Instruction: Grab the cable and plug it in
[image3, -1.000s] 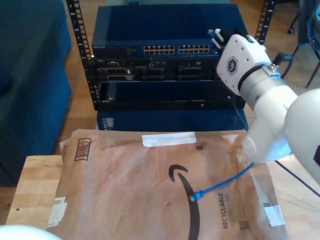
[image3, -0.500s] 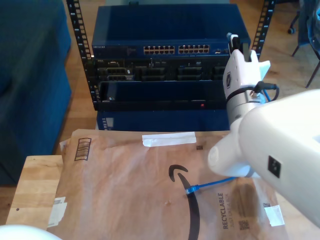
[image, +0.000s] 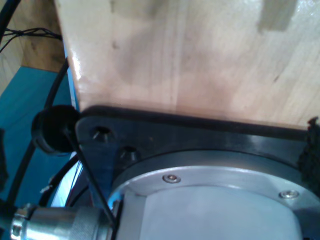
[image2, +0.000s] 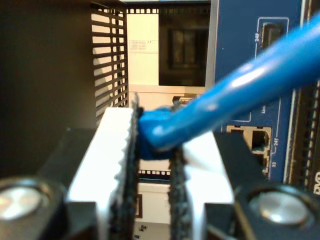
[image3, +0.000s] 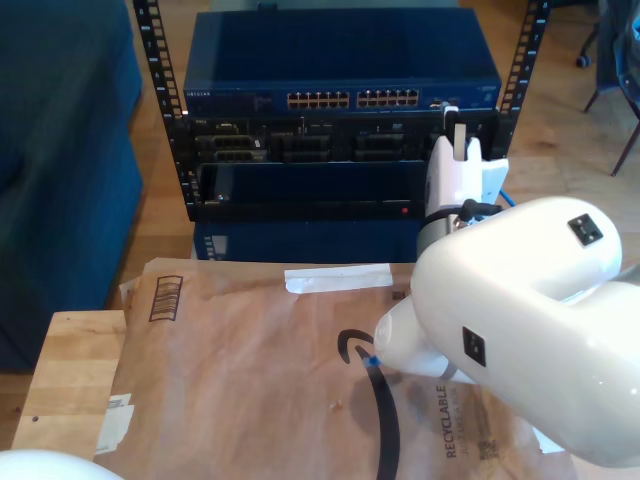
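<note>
At the upper right of the exterior view, my second gripper (image3: 452, 118) reaches toward the rack (image3: 340, 110), beside the switch's (image2: 260, 75) port row. In the second wrist view its pads (image2: 122, 150) are clamped on the cable (image2: 210, 107), close to the ports. The cable's other end (image3: 372, 358) lies on the paper mailer (image3: 250, 370). My first gripper's fingers cannot be told; its view faces the wooden tabletop (image: 190, 50).

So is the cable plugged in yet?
Not yet. My second claw is shut on the cable, holding its end in front of the rack's ports, with no plug seated in a socket.
</note>
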